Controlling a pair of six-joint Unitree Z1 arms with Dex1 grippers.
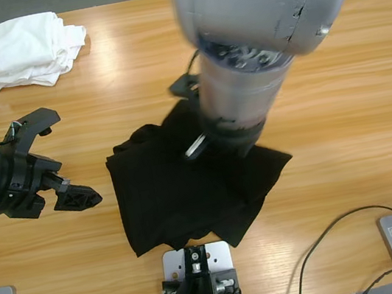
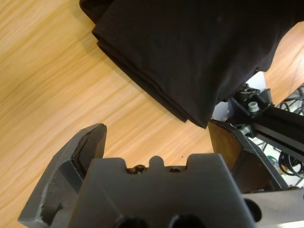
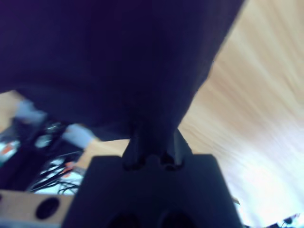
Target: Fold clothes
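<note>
The black polo shirt (image 1: 187, 186) lay folded into a rough, layered square at the lower middle of the high view, on the wooden bench (image 1: 337, 95), its stacked edges showing along the left side. The bundle of white garments (image 1: 20, 52) sat crumpled at the upper left of that frame, well apart from the shirt. The left tool (image 1: 64, 164) came in from the left edge at mid-height, its two black jaws spread wide with nothing between them, stopped just beside the shirt's left edge without touching it; in the left wrist view the shirt (image 2: 190, 52) filled the upper part of the frame, beyond the parted jaws. The right arm (image 1: 259, 25) dropped from the top of the high view (its big silver body hid much of the shirt's upper right part), and the right tool (image 1: 214, 140) was down on the cloth. In the right wrist view the jaws stood close together with dark fabric (image 3: 118, 61) bunched at them, apparently pinching a fold, though the view was too dim to be sure.
</note>
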